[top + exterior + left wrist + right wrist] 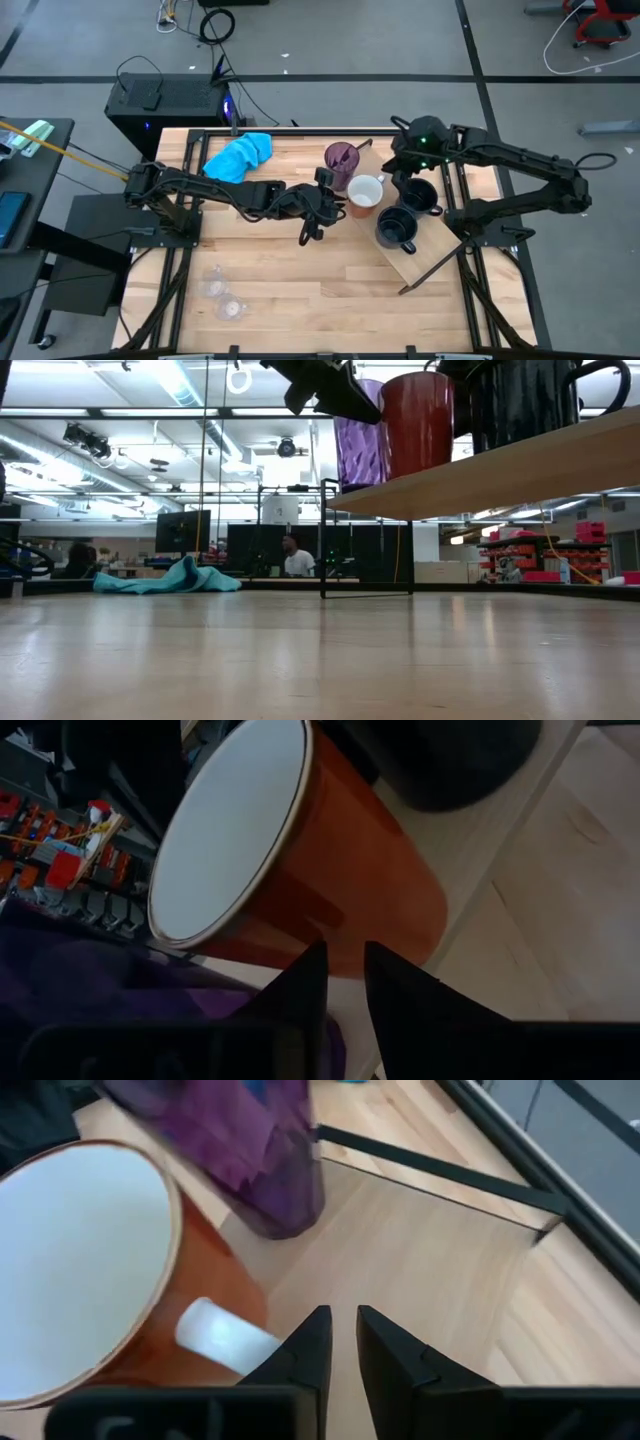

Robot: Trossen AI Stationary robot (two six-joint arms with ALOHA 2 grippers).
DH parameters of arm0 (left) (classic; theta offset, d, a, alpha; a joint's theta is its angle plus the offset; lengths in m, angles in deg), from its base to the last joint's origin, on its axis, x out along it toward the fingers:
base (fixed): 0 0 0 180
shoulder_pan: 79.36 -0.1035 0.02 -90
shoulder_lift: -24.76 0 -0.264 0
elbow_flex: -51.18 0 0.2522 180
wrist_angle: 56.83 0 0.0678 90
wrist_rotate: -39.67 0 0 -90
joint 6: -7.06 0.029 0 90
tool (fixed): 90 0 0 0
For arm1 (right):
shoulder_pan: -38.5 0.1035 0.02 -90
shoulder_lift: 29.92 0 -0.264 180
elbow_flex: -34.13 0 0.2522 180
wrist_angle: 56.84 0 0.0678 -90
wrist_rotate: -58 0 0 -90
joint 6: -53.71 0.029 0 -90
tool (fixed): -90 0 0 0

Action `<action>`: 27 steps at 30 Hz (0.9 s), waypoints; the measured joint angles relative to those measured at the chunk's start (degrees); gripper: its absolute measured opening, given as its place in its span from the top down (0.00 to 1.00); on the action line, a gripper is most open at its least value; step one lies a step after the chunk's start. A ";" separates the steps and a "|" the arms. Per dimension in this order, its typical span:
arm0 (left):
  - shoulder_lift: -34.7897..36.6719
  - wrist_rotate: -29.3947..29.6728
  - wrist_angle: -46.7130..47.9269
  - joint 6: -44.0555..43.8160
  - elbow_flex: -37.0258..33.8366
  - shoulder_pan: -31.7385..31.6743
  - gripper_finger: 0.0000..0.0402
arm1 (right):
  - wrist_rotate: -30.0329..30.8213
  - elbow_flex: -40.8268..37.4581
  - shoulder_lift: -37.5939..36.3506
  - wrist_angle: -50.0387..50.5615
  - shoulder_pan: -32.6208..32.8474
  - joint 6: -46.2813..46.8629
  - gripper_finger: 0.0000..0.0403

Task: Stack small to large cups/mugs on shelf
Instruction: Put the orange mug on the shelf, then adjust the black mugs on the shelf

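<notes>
We found the shelf (432, 238) lying aslant across the table's right half, its board raised on a thin black wire frame. On it stood the purple tumbler (341, 158), the mug with a white inside and rust-red outside (364, 192) and two dark mugs (397, 227), all close together in a row. The left gripper (322, 205) sat just beside the rust-red mug on the side away from the dark mugs, its fingers (300, 982) nearly together with a thin slit between them and nothing held. The right gripper (408, 160) hung over the shelf's far end, close beside the rust-red mug; its fingers (306, 1348) were likewise almost shut and empty, with bare shelf board ahead of them. The two clear glasses (222, 296) stood well apart from both grippers near the table's front left edge, faint and hard to make out. The blue cloth (240, 155) lay behind the left arm. We could read no writing anywhere.
</notes>
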 joint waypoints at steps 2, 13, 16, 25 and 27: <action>0.00 -0.04 0.18 -0.03 0.00 0.03 0.81 | 0.14 0.27 -0.31 0.72 0.00 0.31 0.87; 0.43 -0.42 4.69 0.30 0.00 1.71 0.86 | 3.71 11.49 -0.51 10.70 7.02 4.53 0.88; 2.17 -1.40 7.41 -1.09 0.00 1.81 0.87 | 4.70 11.58 -0.99 12.04 12.78 7.51 0.88; 6.79 -10.20 15.45 -10.96 0.04 1.95 0.92 | 18.27 11.61 0.90 14.43 30.81 23.80 0.85; 6.67 -10.92 18.45 -13.10 0.04 2.18 0.93 | 19.67 11.65 1.78 14.40 33.08 27.22 0.83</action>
